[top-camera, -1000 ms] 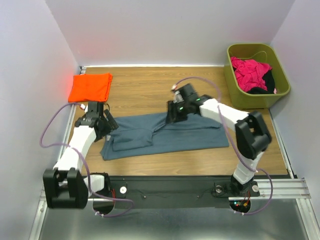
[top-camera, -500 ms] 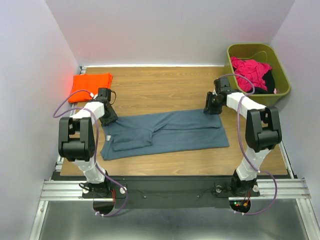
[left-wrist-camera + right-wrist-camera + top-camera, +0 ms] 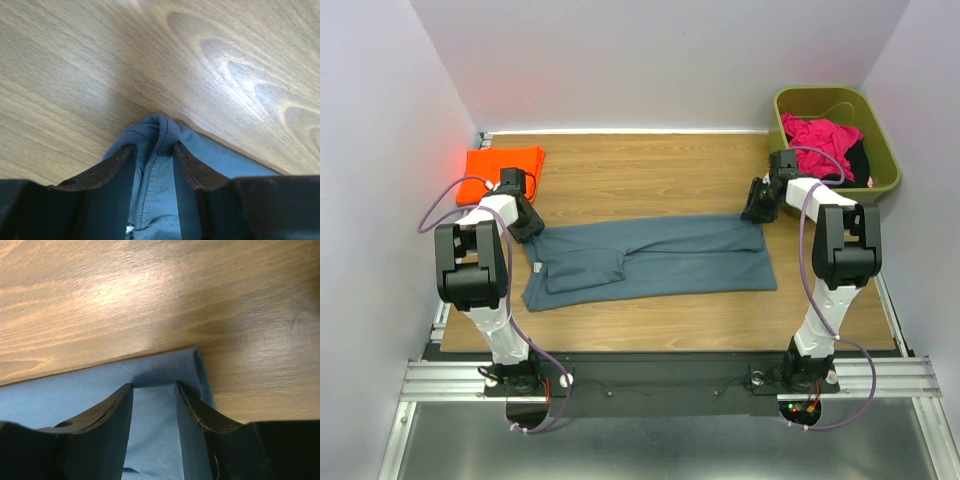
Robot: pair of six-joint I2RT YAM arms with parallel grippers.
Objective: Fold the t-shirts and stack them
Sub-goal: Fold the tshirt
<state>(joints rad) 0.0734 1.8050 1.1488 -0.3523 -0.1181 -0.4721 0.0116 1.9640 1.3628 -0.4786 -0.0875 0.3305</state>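
Two partly open claws are at one slate blue-grey cloth t-shirt [image 3: 660, 262], which lies folded into a long band across the middle of the wooden tabletop [image 3: 640, 170]. The left claw [image 3: 528, 228] straddles a bunched fold at the band's far left corner. The right claw [image 3: 757, 212] straddles its far right corner. A folded bright orange cloth t-shirt [image 3: 500, 172] lies in the tabletop's far left corner.

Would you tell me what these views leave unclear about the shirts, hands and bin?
- Top view: the left hand and right hand cover the blue-grey t-shirt corners under them.
- Right wrist view: whether the fingers touch the cloth; shadow hides the contact.
- Top view: the green bin wall hides what lies under the pink cloth.
- Top view: the orange t-shirt layers are too small to count.
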